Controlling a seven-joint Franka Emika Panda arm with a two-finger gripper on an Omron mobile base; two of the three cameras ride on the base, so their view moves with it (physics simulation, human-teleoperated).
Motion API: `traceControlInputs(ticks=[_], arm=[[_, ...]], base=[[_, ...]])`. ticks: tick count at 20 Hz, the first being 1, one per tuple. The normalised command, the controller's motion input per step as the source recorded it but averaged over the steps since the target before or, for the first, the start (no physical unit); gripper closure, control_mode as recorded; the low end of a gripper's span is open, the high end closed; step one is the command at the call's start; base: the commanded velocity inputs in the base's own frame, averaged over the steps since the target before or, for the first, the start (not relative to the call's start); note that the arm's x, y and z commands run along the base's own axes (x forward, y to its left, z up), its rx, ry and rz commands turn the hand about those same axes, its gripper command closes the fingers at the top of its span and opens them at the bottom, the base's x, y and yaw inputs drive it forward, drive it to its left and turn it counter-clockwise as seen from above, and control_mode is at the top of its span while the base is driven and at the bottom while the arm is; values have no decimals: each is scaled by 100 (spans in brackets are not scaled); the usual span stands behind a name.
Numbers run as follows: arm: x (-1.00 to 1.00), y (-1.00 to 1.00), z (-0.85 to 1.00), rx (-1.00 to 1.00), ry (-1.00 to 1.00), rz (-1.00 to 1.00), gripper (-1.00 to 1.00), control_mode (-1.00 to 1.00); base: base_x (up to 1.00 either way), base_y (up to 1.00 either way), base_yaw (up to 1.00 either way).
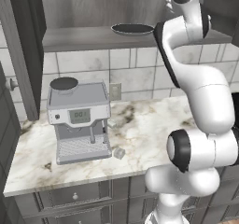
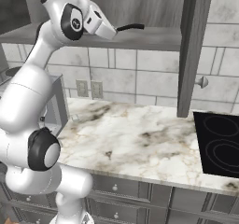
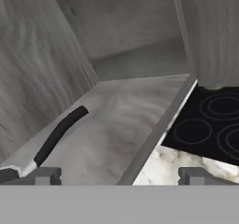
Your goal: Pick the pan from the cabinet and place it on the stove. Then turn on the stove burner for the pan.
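The pan [image 1: 133,29] rests on the bottom shelf of the open grey cabinet [image 1: 84,37], seen as a dark shallow disc toward the shelf's back. Its long black handle [image 2: 131,27] pokes out to the right of my hand. In the hand view the handle [image 3: 60,132] lies on the shelf, running up from beside my left fingertip [image 3: 44,175]. My gripper [image 3: 120,175] is open and holds nothing, hovering over the shelf just right of the handle. The black glass stove [image 2: 219,143] is set in the counter to the right, with a single thin ring [image 3: 192,130] among its markings.
A grey coffee machine [image 1: 79,120] stands on the marble counter [image 1: 149,125] below the cabinet. One open cabinet door [image 2: 193,45] with a round knob [image 2: 203,82] hangs between the shelf and the stove; the other door [image 1: 23,50] is at the left. Drawers [image 1: 74,196] run under the counter.
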Motion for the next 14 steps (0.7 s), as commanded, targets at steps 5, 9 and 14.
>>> traceControlInputs(ticks=[5,9,14], arm=[[0,-25,3,0,0,-11,-100,-100],[0,-33,0,5,-1,-7,-100,-100],[2,-31,0,9,0,-6,-100,-100]], base=[[0,0,0],[0,0,0],[0,0,0]])
